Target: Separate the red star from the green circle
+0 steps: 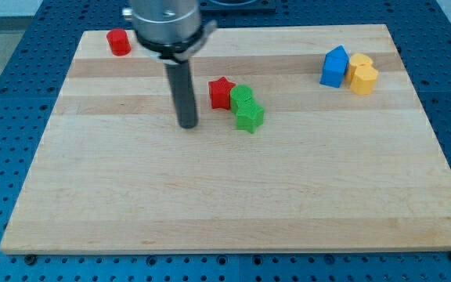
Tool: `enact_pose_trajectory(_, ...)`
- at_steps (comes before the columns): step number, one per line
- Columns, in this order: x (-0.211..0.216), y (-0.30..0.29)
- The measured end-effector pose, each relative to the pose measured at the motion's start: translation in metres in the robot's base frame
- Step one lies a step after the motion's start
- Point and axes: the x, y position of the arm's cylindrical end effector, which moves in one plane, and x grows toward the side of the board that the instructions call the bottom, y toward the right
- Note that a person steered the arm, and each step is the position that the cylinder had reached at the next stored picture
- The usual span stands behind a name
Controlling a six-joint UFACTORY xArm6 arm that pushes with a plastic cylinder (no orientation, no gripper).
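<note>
The tip [188,124] rests on the desk [225,204] just to the view's left of the red star [221,92], with a narrow open strip between them. The star's right side is blocked: the green circle [242,97] touches it, and a green star [249,117] sits against the circle's lower edge. A red block [117,41] stands well apart at the top left corner. Two blue blocks [334,66] and two yellow blocks [362,74] crowd the top right.
</note>
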Motion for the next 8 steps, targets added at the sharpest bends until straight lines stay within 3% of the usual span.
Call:
enact_pose_trajectory(2, -0.008, 0.061)
enact_pose_trajectory(5, -0.041, 0.06)
enact_pose_trajectory(8, -0.052, 0.014)
